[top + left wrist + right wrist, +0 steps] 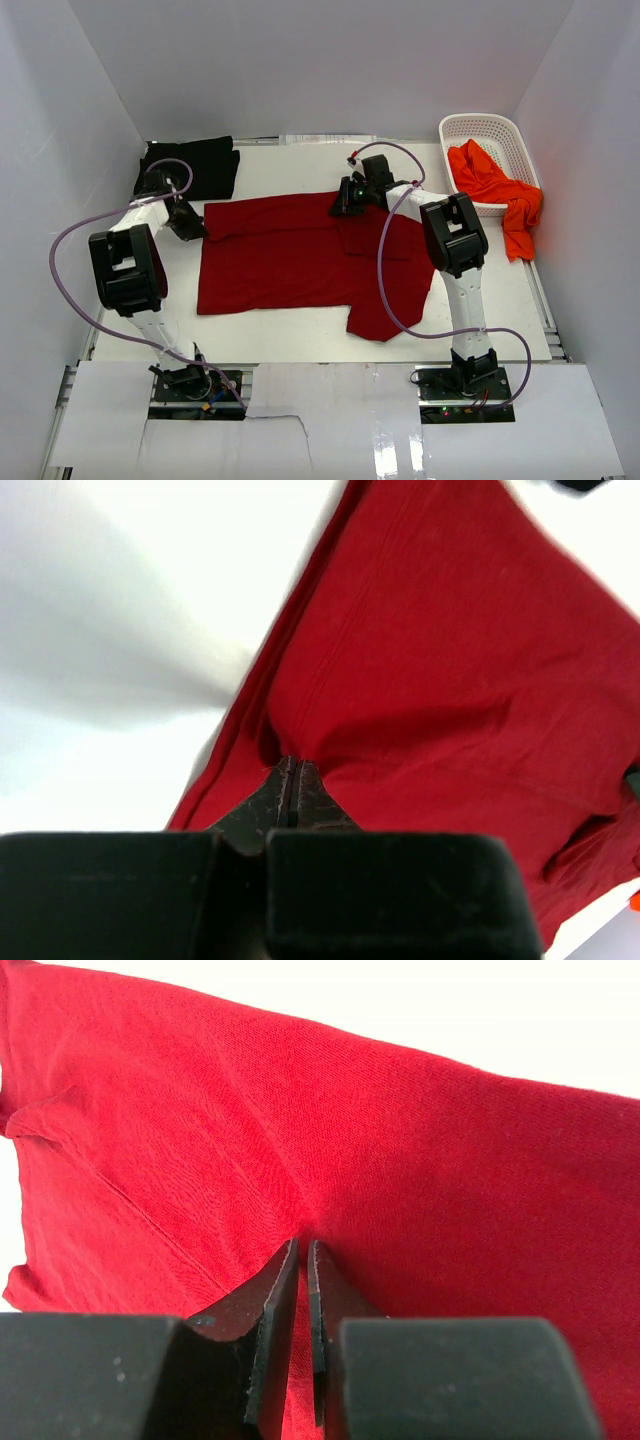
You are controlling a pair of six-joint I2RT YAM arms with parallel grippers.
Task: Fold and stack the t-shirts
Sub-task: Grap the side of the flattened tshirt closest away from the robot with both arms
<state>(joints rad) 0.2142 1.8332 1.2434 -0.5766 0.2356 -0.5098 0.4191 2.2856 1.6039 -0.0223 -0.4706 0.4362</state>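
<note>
**Top view, near to far.** The red shirt (pixel 285 265) lay spread flat in the middle of the table (pixel 300 345). Its near hem faced the arm bases, and one flap jutted out at the near right.

Both claws were closed on cloth near its far edge. The left gripper (pixel 192 224) held the left edge, just nearer than the far-left corner. The right gripper (pixel 345 200) was down on the cloth just inside the far edge.

- **Left wrist view:** the fingers (pixel 312 798) were pressed together, with a pucker of red fabric running into them.
- **Right wrist view:** the jaws stood a sliver apart, with red fabric gathered between them.

Beyond these, the black shirt (pixel 190 168) sat folded at the table's far-left corner, apart from the red one. The orange shirt (pixel 490 182) hung over the rim of the basket (pixel 495 135) at the far right.

**Step in hand (judged):** straightening the first fold of the red shirt, with the far side already folded in towards the near hem.

**To do it well:**
- Raise the left pinch only high enough to clear the cloth beneath.
- Keep the cloth taut between the claws so no sag forms.
- Travel level, with the folded edge parallel to the hem.
- Lay the folded strip flat before letting go.

**Risk:** the right pinch sat inside the far edge, so the unheld far-right part under the right arm could crease.
</note>
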